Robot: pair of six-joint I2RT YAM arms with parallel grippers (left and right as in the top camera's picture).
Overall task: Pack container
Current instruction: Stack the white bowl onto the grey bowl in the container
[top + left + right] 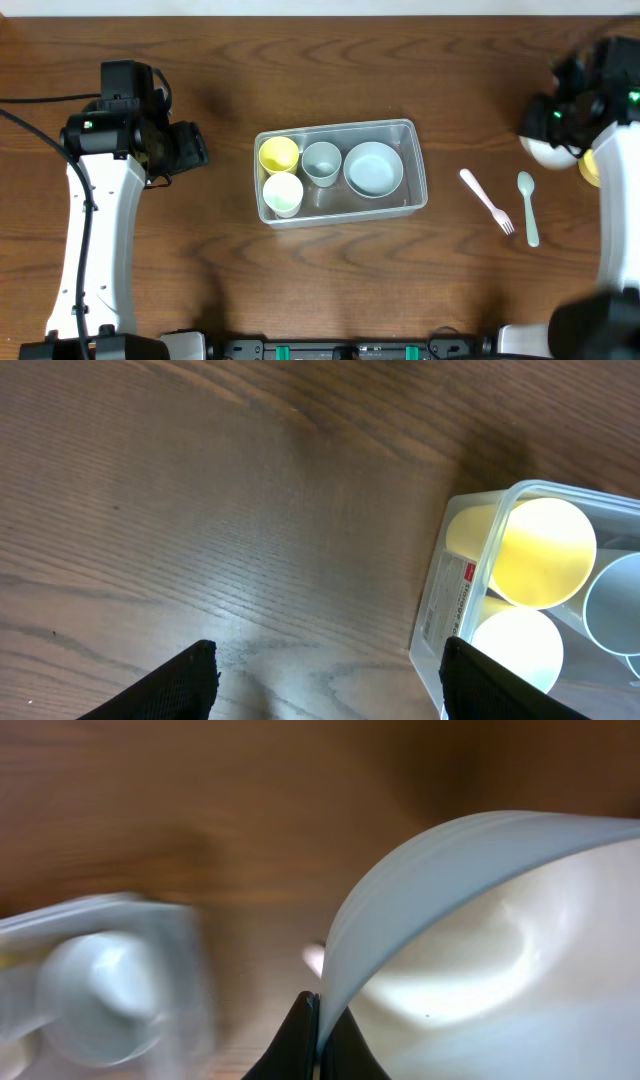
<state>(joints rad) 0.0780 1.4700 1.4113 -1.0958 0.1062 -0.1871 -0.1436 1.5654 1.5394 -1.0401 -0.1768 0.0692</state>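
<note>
Your right gripper is pinched tight on the white bowl, whose thin rim runs down between the two fingers, out at the far right of the table. So the step in hand looks like fetching that bowl for packing (whether it's off the wood yet, I can't tell; the wrist view is blurred). The container sits mid-table, well apart from the bowl. It already carries a yellow cup, a white cup, a pale blue cup and a pale blue bowl. Your left gripper hangs near the container's short end, fingers spread wide, nothing between them.

Next, I'd judge, you carry the white bowl across and nest it in the pale blue bowl, since little bare floor remains. Keep it level so the rim doesn't slip the pinch. The pink fork and green spoon lie in between; pass above them.
</note>
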